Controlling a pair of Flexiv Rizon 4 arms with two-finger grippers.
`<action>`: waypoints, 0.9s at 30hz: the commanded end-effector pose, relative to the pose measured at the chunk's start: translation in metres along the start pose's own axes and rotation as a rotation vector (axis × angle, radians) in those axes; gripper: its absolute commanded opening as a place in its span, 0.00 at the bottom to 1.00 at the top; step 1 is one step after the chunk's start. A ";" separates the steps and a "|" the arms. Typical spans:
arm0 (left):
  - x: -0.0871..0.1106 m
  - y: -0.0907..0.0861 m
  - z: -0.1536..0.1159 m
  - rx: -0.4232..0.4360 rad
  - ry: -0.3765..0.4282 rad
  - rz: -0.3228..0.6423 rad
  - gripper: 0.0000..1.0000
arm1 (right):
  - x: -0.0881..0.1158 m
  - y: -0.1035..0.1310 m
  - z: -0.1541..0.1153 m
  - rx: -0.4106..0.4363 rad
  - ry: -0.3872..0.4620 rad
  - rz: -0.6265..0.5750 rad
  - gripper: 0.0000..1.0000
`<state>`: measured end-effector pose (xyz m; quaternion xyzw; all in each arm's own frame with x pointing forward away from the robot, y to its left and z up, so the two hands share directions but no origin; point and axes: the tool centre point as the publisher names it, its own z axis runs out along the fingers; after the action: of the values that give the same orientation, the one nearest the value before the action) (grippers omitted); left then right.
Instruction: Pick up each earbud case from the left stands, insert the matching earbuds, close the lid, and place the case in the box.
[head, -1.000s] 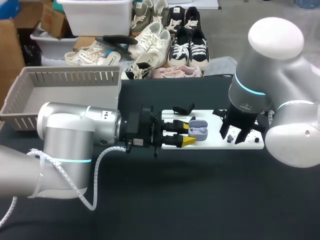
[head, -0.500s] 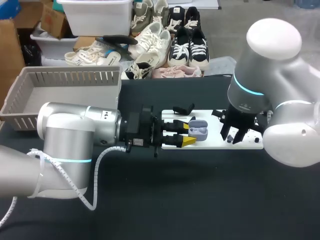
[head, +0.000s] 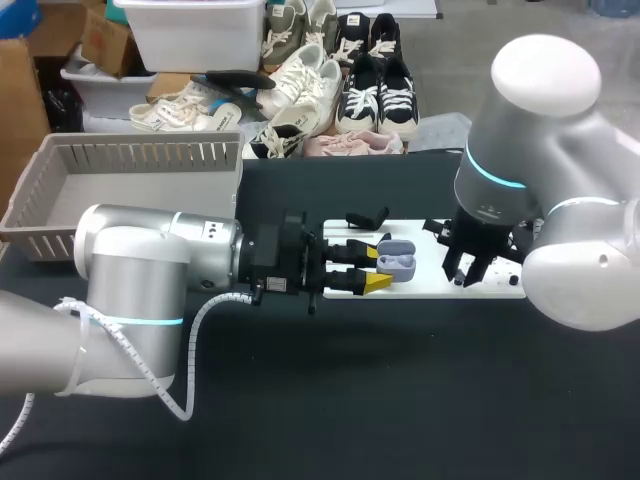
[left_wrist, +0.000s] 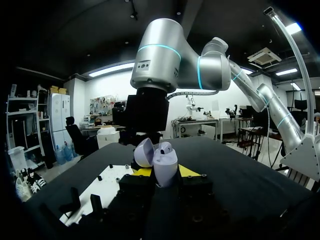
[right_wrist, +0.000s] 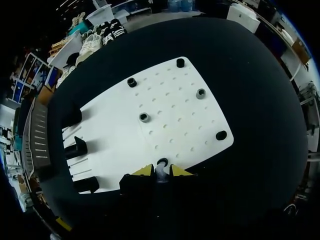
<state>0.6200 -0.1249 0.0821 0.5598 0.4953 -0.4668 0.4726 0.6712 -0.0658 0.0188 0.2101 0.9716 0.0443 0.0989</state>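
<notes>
My left gripper (head: 378, 268) is shut on a lavender earbud case (head: 396, 260) and holds it just above the white board (head: 430, 285). In the left wrist view the case (left_wrist: 164, 165) stands between the yellow fingertips (left_wrist: 142, 171) with its lid (left_wrist: 145, 152) open and one white earbud (left_wrist: 166, 147) inside. My right gripper (head: 468, 272) points down at the board's right part. Seen from the right wrist, the right gripper (right_wrist: 161, 171) has its fingertips (right_wrist: 145, 170) closed from both sides on a small white earbud (right_wrist: 160, 173) at a black holder (right_wrist: 162, 162) on the board's edge.
A grey slatted box (head: 130, 190) stands at the back left of the table. The white board (right_wrist: 170, 115) carries several small black round holders (right_wrist: 143, 117) and black case stands (right_wrist: 77, 148) at its other end. Dark tabletop lies in front of the board.
The right gripper's fingers have drawn together around the earbud. The left arm and the case have not moved.
</notes>
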 end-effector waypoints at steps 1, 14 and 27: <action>0.000 -0.002 0.000 -0.007 0.000 0.002 0.00 | 0.001 -0.001 0.000 0.004 -0.002 0.002 0.00; 0.000 -0.002 0.000 -0.007 0.000 0.002 0.00 | 0.006 -0.003 -0.010 0.001 -0.010 -0.001 0.00; 0.000 -0.002 0.000 -0.007 0.000 0.002 0.00 | 0.010 -0.012 -0.023 -0.018 -0.018 0.022 0.00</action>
<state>0.6200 -0.1249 0.0822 0.5598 0.4953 -0.4668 0.4727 0.6612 -0.0687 0.0337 0.2185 0.9693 0.0493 0.1014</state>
